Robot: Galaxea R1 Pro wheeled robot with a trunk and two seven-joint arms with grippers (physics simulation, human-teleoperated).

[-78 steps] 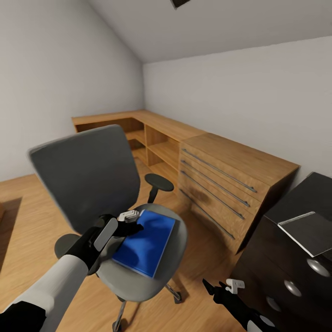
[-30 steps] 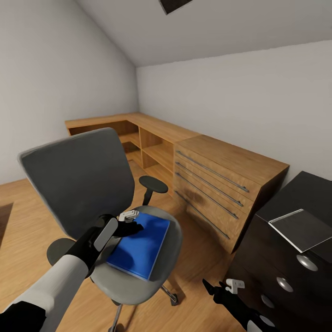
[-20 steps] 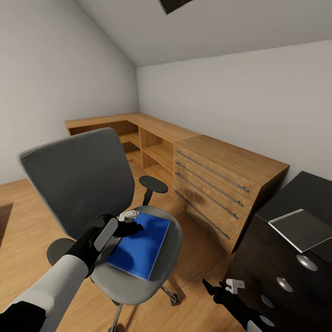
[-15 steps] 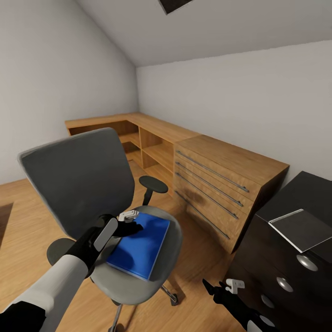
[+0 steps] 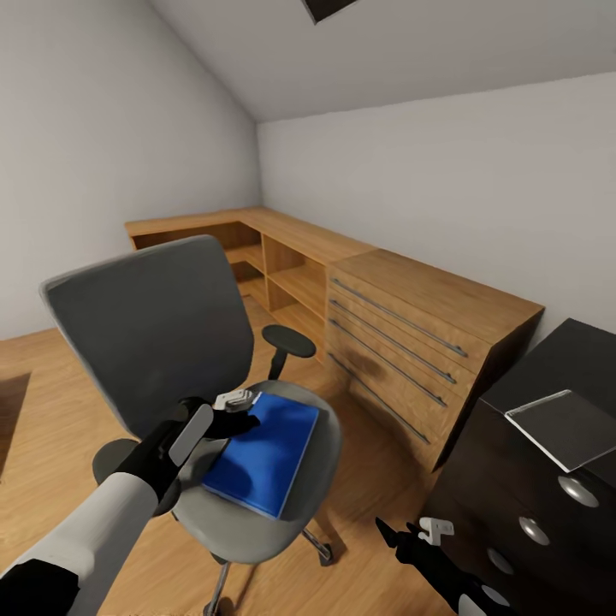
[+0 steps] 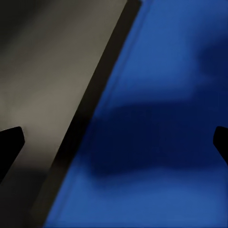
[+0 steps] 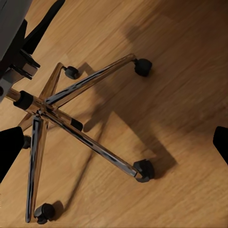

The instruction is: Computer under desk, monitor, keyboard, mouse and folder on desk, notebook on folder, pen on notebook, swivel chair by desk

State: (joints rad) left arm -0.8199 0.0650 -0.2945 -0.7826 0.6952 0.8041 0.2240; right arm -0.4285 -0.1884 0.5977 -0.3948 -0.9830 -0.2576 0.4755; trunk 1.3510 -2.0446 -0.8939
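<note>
We are at the folder step: the blue folder (image 5: 263,453) lies flat on the swivel chair (image 5: 171,342) seat, at seven o'clock in our head view. Our left tool (image 5: 238,412), fingers spread wide, hovers over its far-left corner. Next we must lower and close on that edge. Our right tool (image 5: 411,535) hangs open at five o'clock beside the black drawer cabinet. Compared with a moment earlier, only our view has drifted slightly.

Folder (image 5: 261,454) on swivel chair (image 5: 162,342) seat, chests of drawers to its right.

Glossy chrome chair base (image 7: 71,118), wooden floor (image 7: 180,61)
</note>
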